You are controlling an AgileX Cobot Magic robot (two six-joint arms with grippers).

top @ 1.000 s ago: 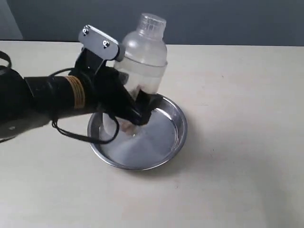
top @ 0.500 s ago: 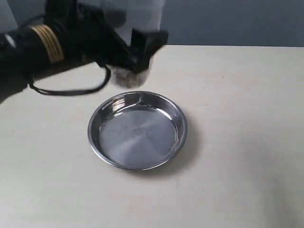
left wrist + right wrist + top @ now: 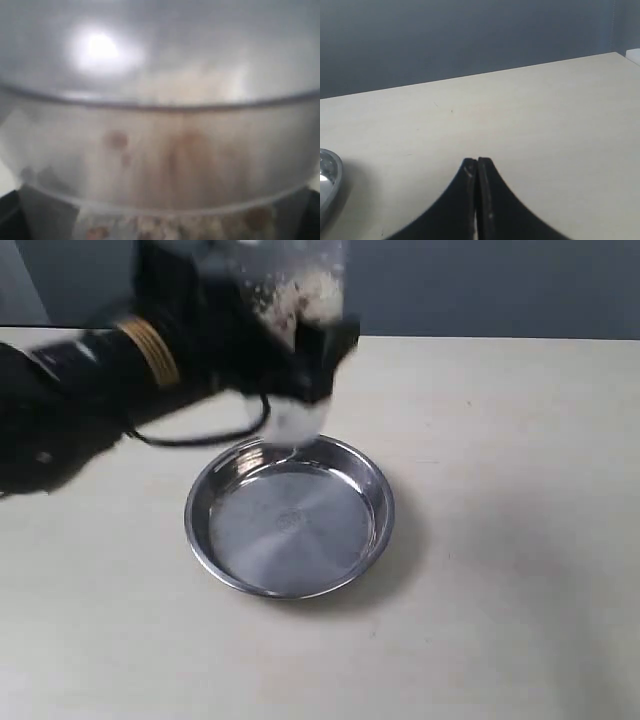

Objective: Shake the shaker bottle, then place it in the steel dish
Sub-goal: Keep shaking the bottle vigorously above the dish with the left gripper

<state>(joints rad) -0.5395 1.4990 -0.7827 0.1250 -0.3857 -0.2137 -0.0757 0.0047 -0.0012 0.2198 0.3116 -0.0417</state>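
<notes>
Frosted shaker bottle (image 3: 303, 295) blurred, top cut off, clamped in left jaws; right jaws together.

Bare tabletop (image 3: 520, 490) right of steel dish (image 3: 290, 532)

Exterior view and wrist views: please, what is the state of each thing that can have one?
Translucent frosted plastic shaker bottle: gripped, in the air, blurred, brown granules tossed inside.
Round shiny steel dish: empty, flat on the table.
Left gripper: shut on the bottle.
Right gripper: shut, empty.
</notes>
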